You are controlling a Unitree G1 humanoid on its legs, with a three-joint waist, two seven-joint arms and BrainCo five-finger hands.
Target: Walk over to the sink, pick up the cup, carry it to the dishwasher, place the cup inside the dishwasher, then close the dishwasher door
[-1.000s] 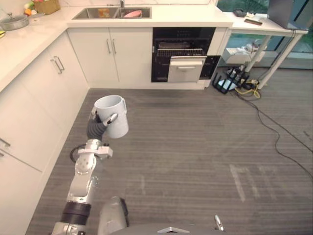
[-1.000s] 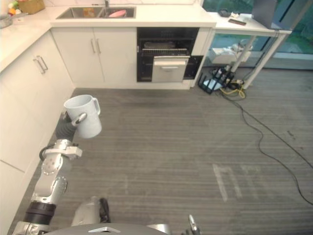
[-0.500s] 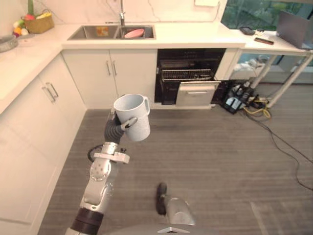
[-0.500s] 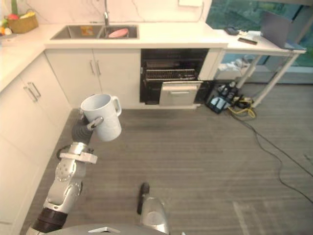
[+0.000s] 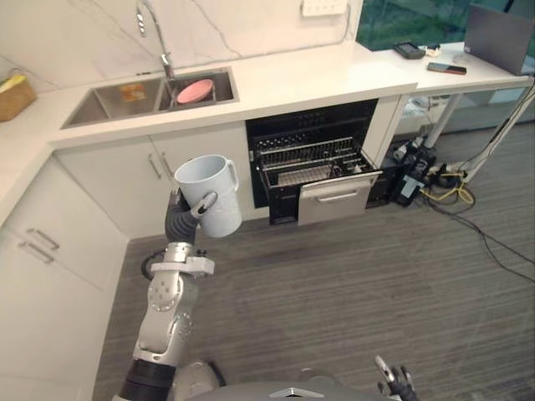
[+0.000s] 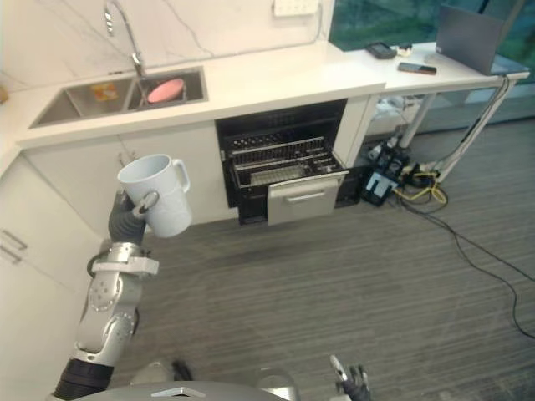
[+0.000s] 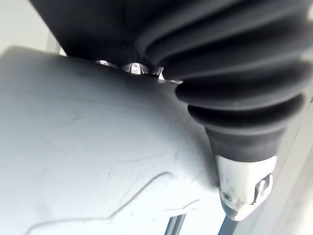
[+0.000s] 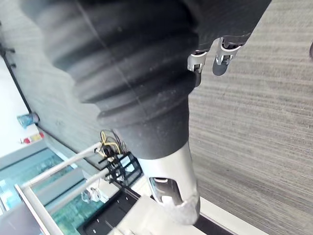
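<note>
Cup (image 5: 222, 210) hides part of left hand (image 5: 204, 204) gripping it

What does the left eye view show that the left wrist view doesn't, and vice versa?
Left eye view adds the sink, the faucet and the open dishwasher with its rack. Left wrist view adds the cup's wall up close, fingers against it. Both share the cup gripped in the left hand.

Smooth, matt pale cup (image 5: 224, 213), brushed metal sink (image 5: 94, 107), glossy white stone counter (image 5: 309, 79), streaky grey floor (image 5: 376, 276).
</note>
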